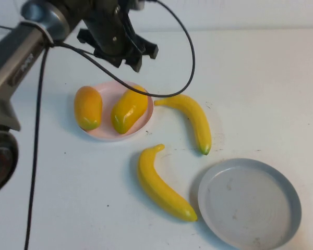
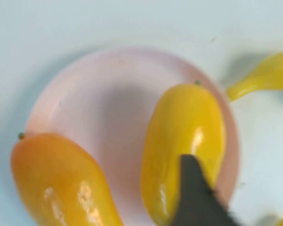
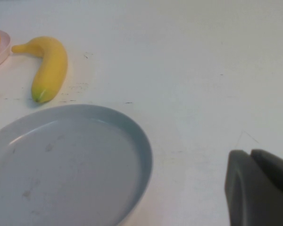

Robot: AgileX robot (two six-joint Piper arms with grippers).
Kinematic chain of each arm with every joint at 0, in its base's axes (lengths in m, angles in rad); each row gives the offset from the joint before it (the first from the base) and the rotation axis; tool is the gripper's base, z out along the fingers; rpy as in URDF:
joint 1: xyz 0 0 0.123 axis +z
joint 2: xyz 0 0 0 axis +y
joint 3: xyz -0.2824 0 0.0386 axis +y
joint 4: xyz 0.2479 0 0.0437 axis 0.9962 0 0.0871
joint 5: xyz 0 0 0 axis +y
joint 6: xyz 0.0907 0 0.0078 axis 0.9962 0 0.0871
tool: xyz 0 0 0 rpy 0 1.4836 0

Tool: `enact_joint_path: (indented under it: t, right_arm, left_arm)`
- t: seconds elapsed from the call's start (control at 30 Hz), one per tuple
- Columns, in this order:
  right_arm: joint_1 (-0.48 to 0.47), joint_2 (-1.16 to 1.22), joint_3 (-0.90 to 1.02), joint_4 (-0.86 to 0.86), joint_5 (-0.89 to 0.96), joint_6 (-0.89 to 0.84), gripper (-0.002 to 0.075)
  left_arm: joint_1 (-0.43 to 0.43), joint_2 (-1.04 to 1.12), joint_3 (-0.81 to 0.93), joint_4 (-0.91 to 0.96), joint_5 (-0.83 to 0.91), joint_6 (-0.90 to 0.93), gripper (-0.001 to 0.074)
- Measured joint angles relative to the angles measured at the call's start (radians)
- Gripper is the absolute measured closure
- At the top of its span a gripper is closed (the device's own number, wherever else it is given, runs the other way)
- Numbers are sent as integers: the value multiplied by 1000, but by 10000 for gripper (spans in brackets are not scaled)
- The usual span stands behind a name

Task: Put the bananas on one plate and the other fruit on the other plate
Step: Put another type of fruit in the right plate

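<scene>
Mangoes (image 1: 129, 109) (image 1: 87, 107) sit on the pink plate (image 1: 110, 97) near the table's (image 1: 261, 78) far left, one hanging over its left rim; both bananas (image 1: 193, 119) (image 1: 161, 185) lie on bare tabletop beside the empty grey-blue plate (image 1: 249, 202) at the near right edge. The left gripper (image 1: 126, 49) hovers over the pink plate, jaws apart and empty, while the right gripper (image 3: 259, 188) sits closed beside the grey-blue plate.

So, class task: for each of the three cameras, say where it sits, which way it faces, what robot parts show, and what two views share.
High view: raised on the robot's side, angled down at the table; left arm and left hand above the pink plate.
Left wrist view: looks down on two mangoes on that plate; one dark finger shows.
Right wrist view: low, facing the grey-blue plate; shut right hand at the edge.
Shared: high and right wrist views both show the far banana.
</scene>
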State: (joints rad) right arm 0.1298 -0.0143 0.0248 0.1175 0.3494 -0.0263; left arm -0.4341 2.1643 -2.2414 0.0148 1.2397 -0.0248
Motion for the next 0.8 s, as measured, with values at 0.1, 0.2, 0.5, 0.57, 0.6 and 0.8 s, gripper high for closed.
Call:
enact_joint_path:
  t: [0.1,0.2,0.5,0.57,0.6,0.8]
  right_arm:
    - [0,0,0,0,0,0,742]
    - [0,0,0,0,0,0,742]
    - [0,0,0,0,0,0,742]
    - [0,0,0,0,0,0,742]
    - [0,0,0,0,0,0,742]
    - [0,0,0,0,0,0,742]
  left_arm:
    - [0,-79,0,-15,2,39,619]
    - [0,-151,-2,-15,8,66,701]
    - [-24,-393,57,-67,16,87,731]
    - [-32,-455,120,-69,16,90,731]
    - [-36,-492,165,-70,16,91,731]
    - [-37,-753,546,-31,-142,91,731]
